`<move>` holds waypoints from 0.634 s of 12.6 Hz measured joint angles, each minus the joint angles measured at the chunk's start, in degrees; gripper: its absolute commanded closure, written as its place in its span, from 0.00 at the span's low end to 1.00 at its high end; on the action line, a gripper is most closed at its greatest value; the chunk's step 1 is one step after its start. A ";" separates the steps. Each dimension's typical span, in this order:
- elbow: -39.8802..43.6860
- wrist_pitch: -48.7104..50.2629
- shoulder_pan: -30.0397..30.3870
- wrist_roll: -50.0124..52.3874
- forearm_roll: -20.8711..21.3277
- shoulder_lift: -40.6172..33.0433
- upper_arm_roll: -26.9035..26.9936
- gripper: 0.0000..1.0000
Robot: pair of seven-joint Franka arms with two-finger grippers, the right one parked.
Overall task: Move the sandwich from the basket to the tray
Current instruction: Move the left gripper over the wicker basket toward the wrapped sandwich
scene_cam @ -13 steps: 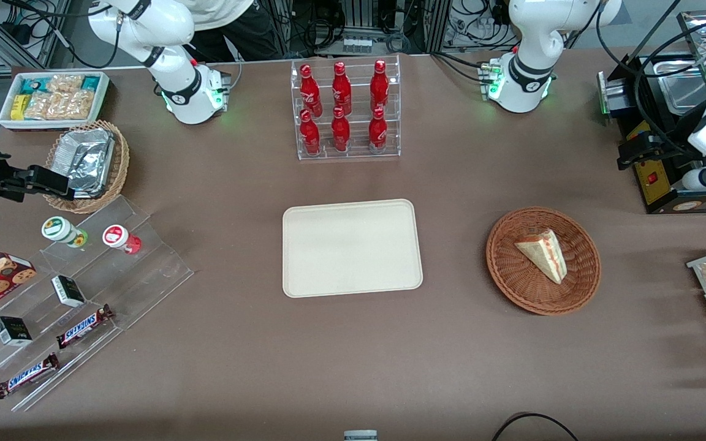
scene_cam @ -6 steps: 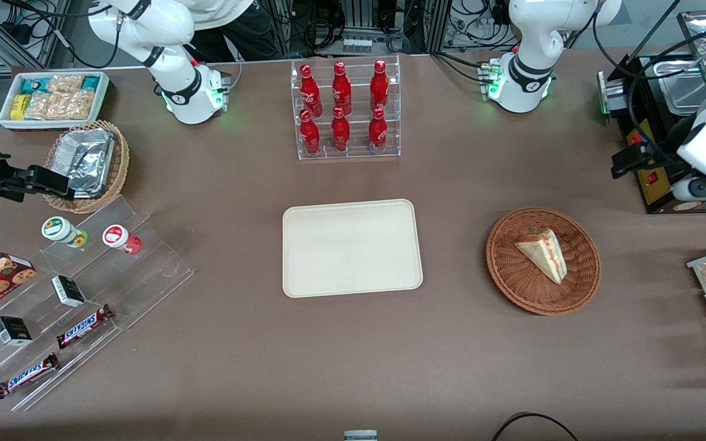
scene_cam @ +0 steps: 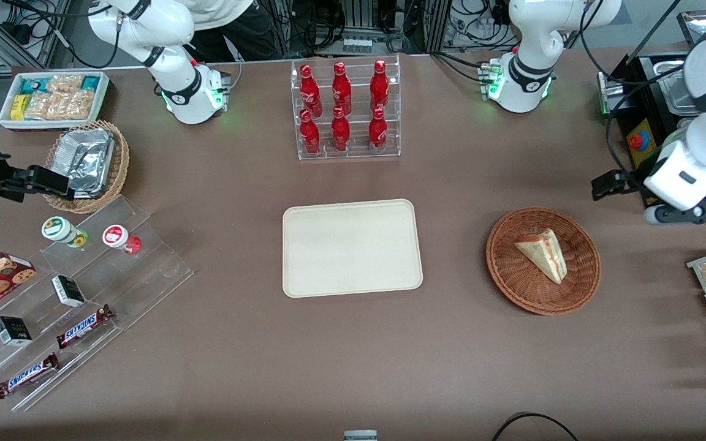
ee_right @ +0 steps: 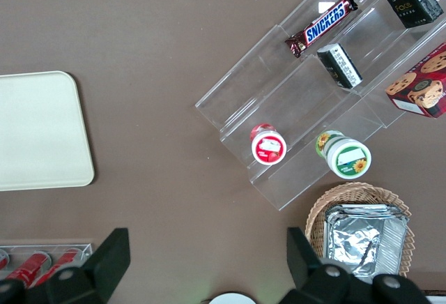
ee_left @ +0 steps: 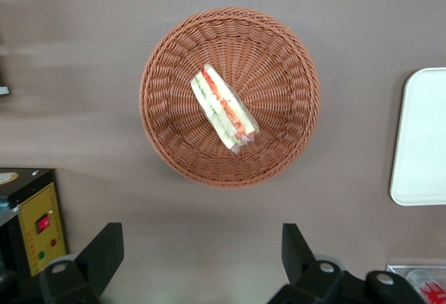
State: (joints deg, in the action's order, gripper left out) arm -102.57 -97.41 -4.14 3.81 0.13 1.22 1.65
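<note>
I read "SNICKERS" on two brown bars (scene_cam: 84, 326) (scene_cam: 27, 375) lying on the clear stepped stand (scene_cam: 114, 275), well apart from my gripper (ee_left: 198, 248), toward the parked arm's end. Nothing else was legible.

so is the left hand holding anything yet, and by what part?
Nothing held. The hand is open above the table beside the basket; the sandwich lies in it untouched.

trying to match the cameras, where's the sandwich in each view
Front view: sandwich lies in the basket, toward the working arm's end of the table.
Left wrist view: sandwich in the basket, with the open gripper above the table beside it.
Right wrist view: not in it.
Shared landmark: the tray.
</note>
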 measured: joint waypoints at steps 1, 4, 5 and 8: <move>-2.19 -2.89 -0.01 0.00 -0.01 0.03 0.00 0.00; -7.71 -9.80 -0.01 0.00 -0.36 0.21 0.00 0.00; -8.90 -11.45 -0.01 0.00 -0.44 0.39 0.00 0.00; -12.04 -16.93 -0.01 0.00 -1.15 1.57 0.00 0.00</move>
State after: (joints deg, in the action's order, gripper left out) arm -114.61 -114.34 -4.15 3.81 -1.02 2.79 1.65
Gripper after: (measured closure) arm 0.000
